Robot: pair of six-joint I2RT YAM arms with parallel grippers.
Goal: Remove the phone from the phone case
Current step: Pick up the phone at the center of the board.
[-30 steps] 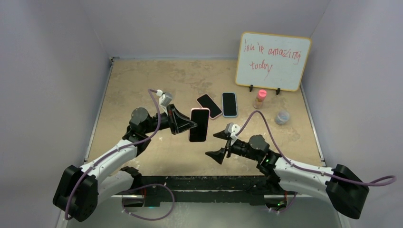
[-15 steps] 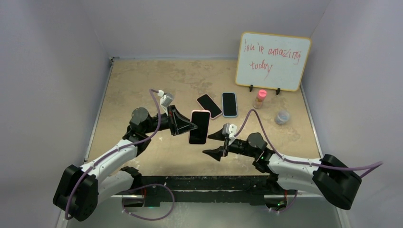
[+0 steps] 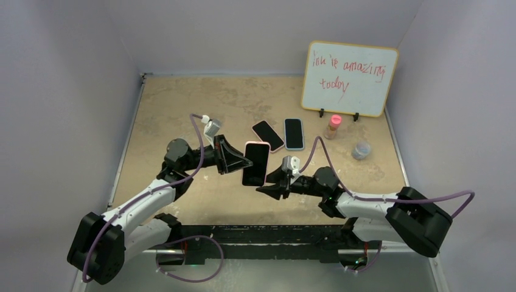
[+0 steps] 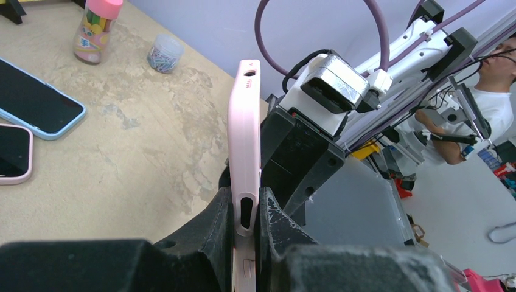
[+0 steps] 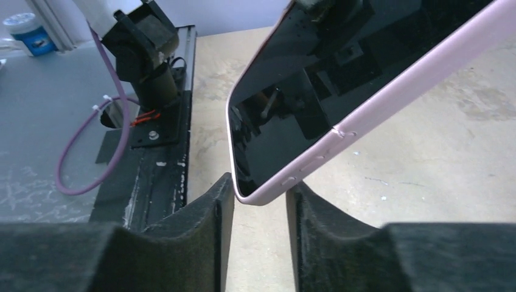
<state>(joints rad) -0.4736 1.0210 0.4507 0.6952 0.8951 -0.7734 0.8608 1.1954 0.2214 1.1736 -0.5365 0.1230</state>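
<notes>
One pink-cased phone (image 3: 255, 163) between left hand (image 4: 246, 210) and right hand (image 5: 260, 198).

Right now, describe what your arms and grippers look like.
The left arm and right arm are white shells with black joints and bases, each trailing a purple cable. The left gripper and right gripper have black wedge-shaped fingers.

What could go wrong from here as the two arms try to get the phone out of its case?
1. The left gripper pinches the cased phone only along one edge, in the air; a pull could twist it loose onto the table.
2. The right gripper straddles just one corner, pink case included, so it may slip off or drag both rather than separate them.
</notes>
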